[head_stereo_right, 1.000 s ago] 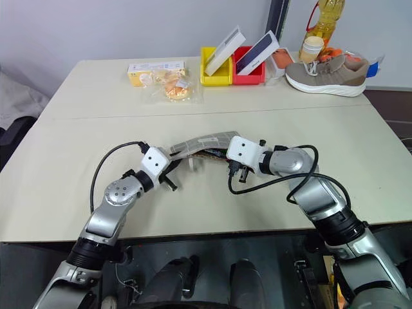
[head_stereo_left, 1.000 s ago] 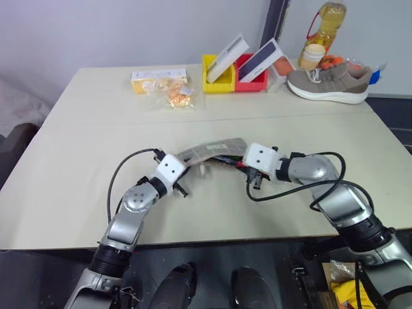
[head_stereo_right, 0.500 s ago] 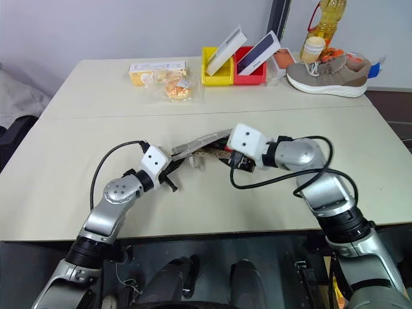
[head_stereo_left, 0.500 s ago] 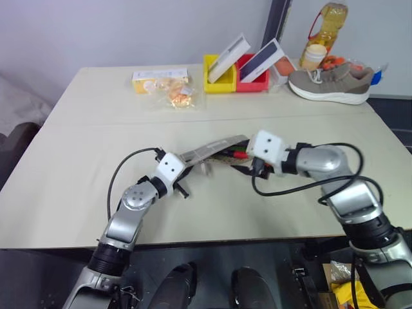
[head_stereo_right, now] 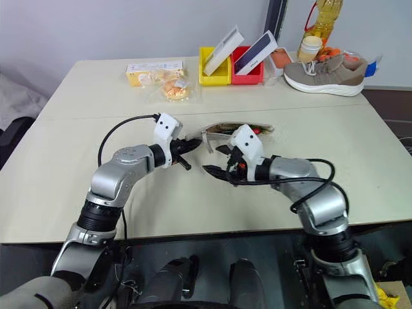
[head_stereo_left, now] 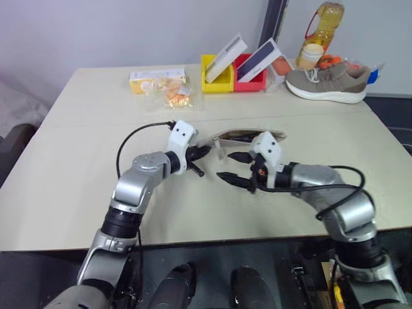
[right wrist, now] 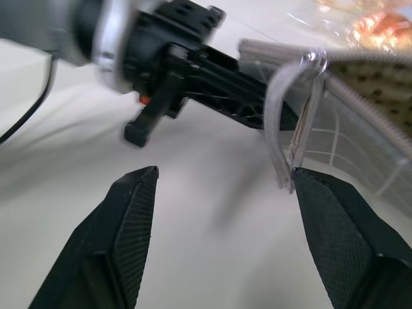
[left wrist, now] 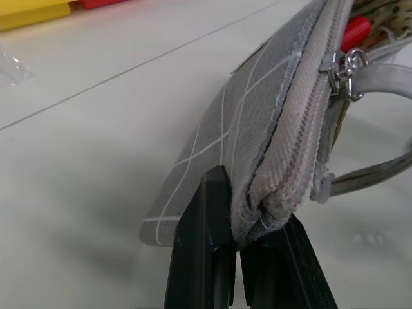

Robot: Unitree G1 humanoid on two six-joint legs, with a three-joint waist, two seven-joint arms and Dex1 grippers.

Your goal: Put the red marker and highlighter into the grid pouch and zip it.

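The grid pouch (head_stereo_left: 250,135), grey fabric with white lines, lies mid-table with its left end lifted. My left gripper (head_stereo_left: 205,152) is shut on that end corner (left wrist: 212,141), just below the zipper. A clear pull cord (right wrist: 290,122) hangs from the zipper pull (left wrist: 342,64). The red marker (left wrist: 354,29) shows inside the pouch's open mouth. The highlighter is hidden. My right gripper (head_stereo_left: 228,166) is open, just in front of the pouch, with nothing between its fingers (right wrist: 129,212); the cord hangs close to one fingertip.
At the table's far side stand a yellow bin (head_stereo_left: 217,78) and a red bin (head_stereo_left: 252,80) with boxes in them, a snack bag (head_stereo_left: 172,95), a flat box (head_stereo_left: 154,77), a grey shoe (head_stereo_left: 328,84) and an oil bottle (head_stereo_left: 327,22).
My right gripper has opened, rolled and drawn back from the pouch's mouth. My left gripper has lifted the pouch's end and moved it right.
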